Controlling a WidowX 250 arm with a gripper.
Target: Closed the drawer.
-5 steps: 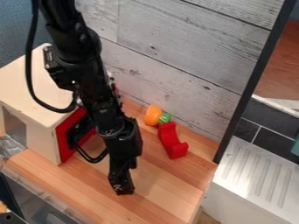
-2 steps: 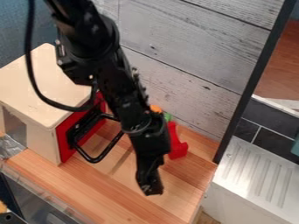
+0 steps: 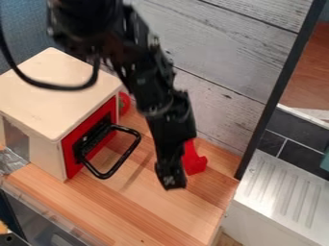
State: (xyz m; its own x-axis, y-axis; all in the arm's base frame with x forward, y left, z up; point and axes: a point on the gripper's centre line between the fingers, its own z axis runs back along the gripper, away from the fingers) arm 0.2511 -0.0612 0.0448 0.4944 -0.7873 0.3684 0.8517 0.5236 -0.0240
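The gripper (image 3: pixel 171 182) hangs over the wooden counter, right of the small wooden box (image 3: pixel 55 91) and apart from it. On the box's right side is the red drawer front (image 3: pixel 72 165), flush against the box as far as I can see. A black loop handle (image 3: pixel 133 150) sticks out from that front toward the counter. Nothing touches the handle.
A red curved block (image 3: pixel 194 162) lies just behind and right of the gripper. Another red round thing (image 3: pixel 124 103) is at the box's back corner. The plank wall (image 3: pixel 218 110) rises behind; a white ridged drainboard (image 3: pixel 279 192) stands at right.
The gripper has moved right, away from the box, then a little back toward the wall. The arm now hides the orange and green things, and more of the handle shows. The drawer front looks unmoved.
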